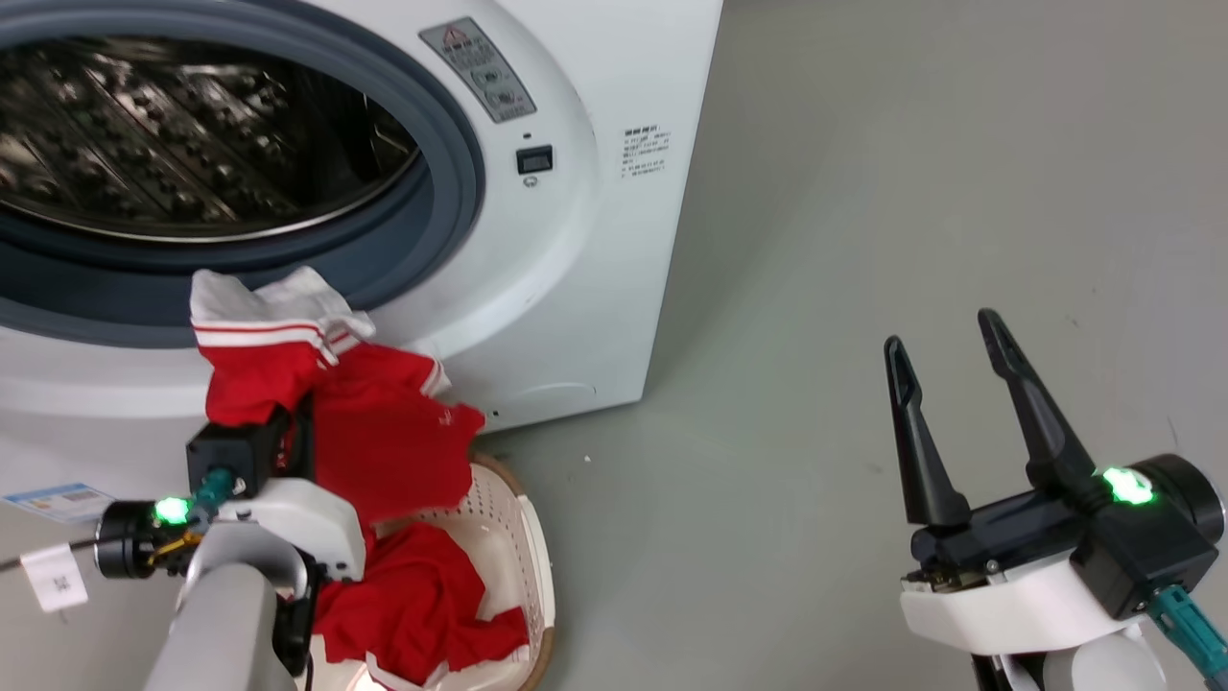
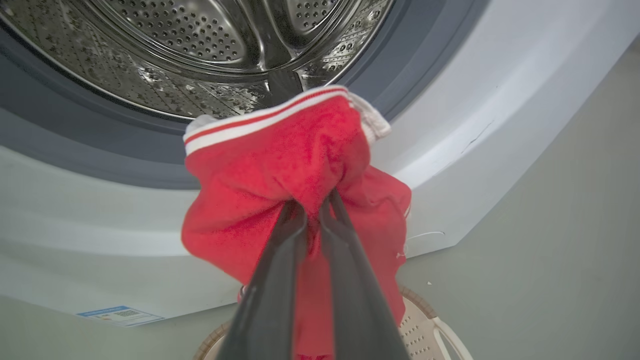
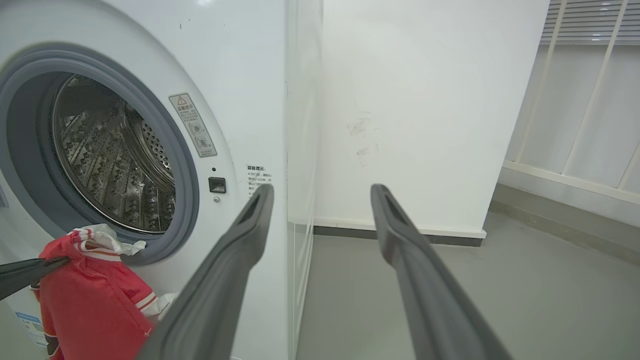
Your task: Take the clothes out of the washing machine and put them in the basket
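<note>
The washing machine stands with its porthole open, and its steel drum shows bare metal. The clothes, a red garment with white stripe trim, hang in front of the machine's lower front. My left gripper is shut on a bunched fold near the garment's striped edge. The lower part of the garment lies in the basket, a cream one on the floor below. My right gripper stands open over bare floor well to the right, with nothing between its fingers. The right wrist view also shows the clothes.
Grey floor stretches to the right of the machine. A white wall and pale railing stand behind it. A blue-and-white label sits low on the machine's front at left, with a white tag on a cable nearby.
</note>
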Tool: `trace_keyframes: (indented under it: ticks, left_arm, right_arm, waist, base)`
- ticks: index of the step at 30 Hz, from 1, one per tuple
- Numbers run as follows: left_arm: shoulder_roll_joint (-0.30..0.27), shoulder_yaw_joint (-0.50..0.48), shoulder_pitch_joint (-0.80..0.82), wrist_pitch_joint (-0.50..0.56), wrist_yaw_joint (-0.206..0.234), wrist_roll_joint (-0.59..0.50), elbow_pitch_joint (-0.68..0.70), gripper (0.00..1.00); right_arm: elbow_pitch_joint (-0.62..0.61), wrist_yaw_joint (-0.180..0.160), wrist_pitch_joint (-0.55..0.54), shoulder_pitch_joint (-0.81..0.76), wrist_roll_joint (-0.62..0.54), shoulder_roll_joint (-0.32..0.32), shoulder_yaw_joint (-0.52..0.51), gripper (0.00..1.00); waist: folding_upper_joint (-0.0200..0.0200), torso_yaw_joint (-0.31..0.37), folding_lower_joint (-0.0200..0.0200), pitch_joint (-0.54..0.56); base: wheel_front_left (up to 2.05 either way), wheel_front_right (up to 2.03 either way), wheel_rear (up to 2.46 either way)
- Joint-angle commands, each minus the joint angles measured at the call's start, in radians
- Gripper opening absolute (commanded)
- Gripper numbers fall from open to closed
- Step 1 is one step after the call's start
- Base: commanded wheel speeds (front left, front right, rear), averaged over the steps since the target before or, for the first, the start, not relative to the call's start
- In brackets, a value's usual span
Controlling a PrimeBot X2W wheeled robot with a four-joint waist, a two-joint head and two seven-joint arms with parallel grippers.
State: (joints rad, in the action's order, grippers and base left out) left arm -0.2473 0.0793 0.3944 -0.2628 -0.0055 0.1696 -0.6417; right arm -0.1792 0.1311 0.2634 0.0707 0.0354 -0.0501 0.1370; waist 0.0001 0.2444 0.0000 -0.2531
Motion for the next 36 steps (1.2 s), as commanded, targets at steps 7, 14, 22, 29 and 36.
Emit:
trace_keyframes:
  ticks: [7, 14, 22, 29, 36]
  left_arm:
    - [0.018, 0.017, -0.136, -0.003, -0.028, -0.05, 0.108, 0.0]
    - [0.018, 0.039, -0.196, -0.003, -0.055, -0.074, 0.123, 0.0]
    - [0.007, 0.065, -0.156, -0.003, -0.082, -0.09, 0.027, 0.0]
    - [-0.013, 0.095, -0.071, -0.003, -0.099, -0.103, -0.123, 0.0]
    - [-0.023, 0.123, 0.029, -0.003, -0.106, -0.115, -0.273, 0.0]
  right_arm:
    - [0.005, -0.001, 0.002, -0.048, -0.007, 0.0, 0.007, 1.0]
    - [-0.004, -0.001, 0.002, -0.044, -0.006, 0.0, 0.003, 1.0]
    - [-0.015, -0.001, 0.002, 0.008, 0.008, 0.0, 0.018, 1.0]
    - [-0.035, -0.001, 0.002, 0.082, 0.021, 0.0, 0.031, 1.0]
    - [-0.047, -0.001, 0.002, 0.137, 0.038, 0.0, 0.028, 1.0]
  waist:
    - [-0.0001, -0.011, 0.0, 0.074]
    - [-0.0001, -0.012, 0.0, 0.056]
    - [-0.0001, 0.014, 0.0, -0.03]
    - [-0.0001, 0.046, 0.0, -0.151]
    - [-0.0001, 0.06, 0.0, -0.248]
  base:
    - [0.0, 0.0, 0.0]
    - [0.0, 0.0, 0.0]
    - [0.0, 0.0, 0.0]
    - [0.0, 0.0, 0.0]
    - [0.0, 0.0, 0.0]
